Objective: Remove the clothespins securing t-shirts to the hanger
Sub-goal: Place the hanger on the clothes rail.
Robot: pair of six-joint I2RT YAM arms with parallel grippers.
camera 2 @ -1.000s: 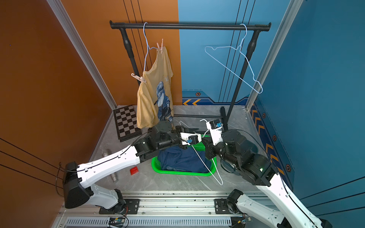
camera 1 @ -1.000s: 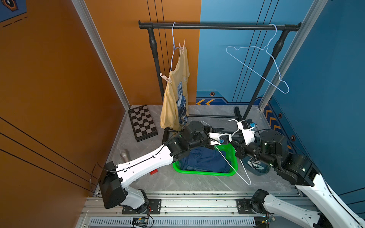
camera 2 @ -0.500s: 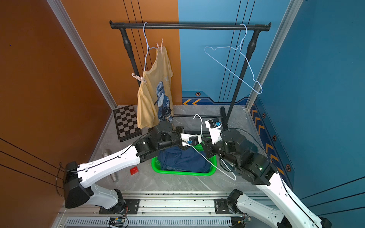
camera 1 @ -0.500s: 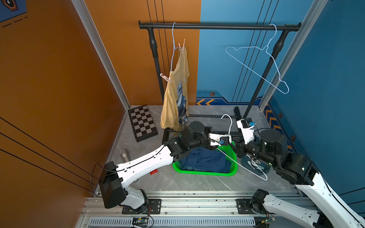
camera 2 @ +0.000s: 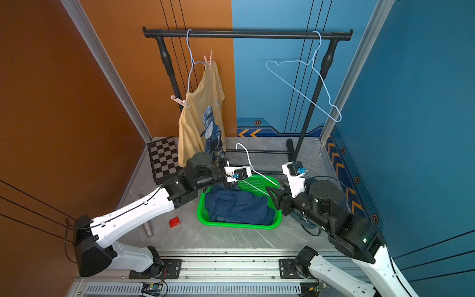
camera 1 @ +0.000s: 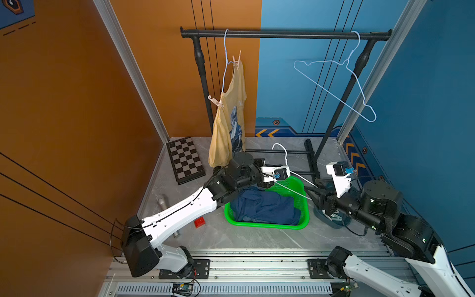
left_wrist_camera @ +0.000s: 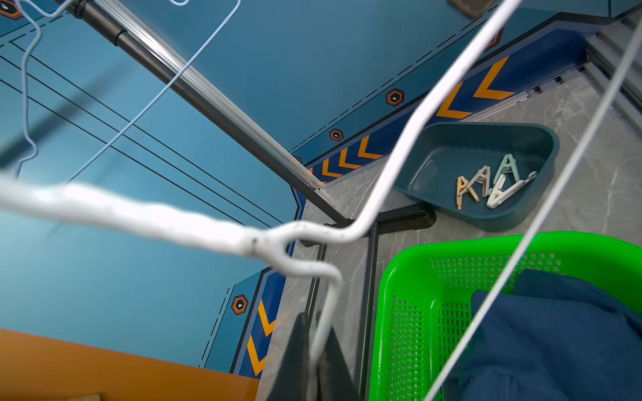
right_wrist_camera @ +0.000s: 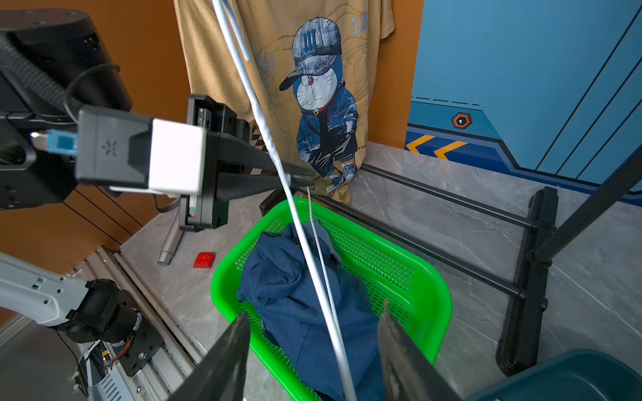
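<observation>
Looking down in both top views, I see the green basket (camera 1: 266, 226) (camera 2: 239, 225) on the grey desk (camera 1: 257, 239), a dark navy t-shirt (camera 1: 264, 208) heaped inside it. Behind the basket's left corner and high above it, a pale yellow t-shirt (camera 1: 228, 128) hangs on a light-blue hanger (camera 1: 225, 51) from the black rail (camera 1: 282, 34). It is held by a pink clothespin (camera 1: 238, 60) at the upper shoulder and a pale clothespin (camera 1: 214, 100) at the lower. Above the basket's far rim the left jaws are clamped on a white hanger (camera 1: 286, 158). Just off the basket's right corner the right jaws stand parted, the hanger's wire running between them.

From the left wrist, the left jaws pinch the white hanger (left_wrist_camera: 166, 222) tight, with the basket (left_wrist_camera: 399, 277) close beneath. Beyond the basket's far corner a dark teal tray (left_wrist_camera: 444, 156) rests on the desk, several loose clothespins (left_wrist_camera: 493, 184) lying in it.

From the right wrist, the right jaws gape wide over the basket (right_wrist_camera: 439, 300) and the dark navy t-shirt (right_wrist_camera: 288, 295). The white hanger (right_wrist_camera: 265, 137) passes between them; whether it touches either I cannot tell. Past the basket's far rim the left jaws grip that same wire, and the pale yellow t-shirt (right_wrist_camera: 208, 62) hangs behind.
</observation>
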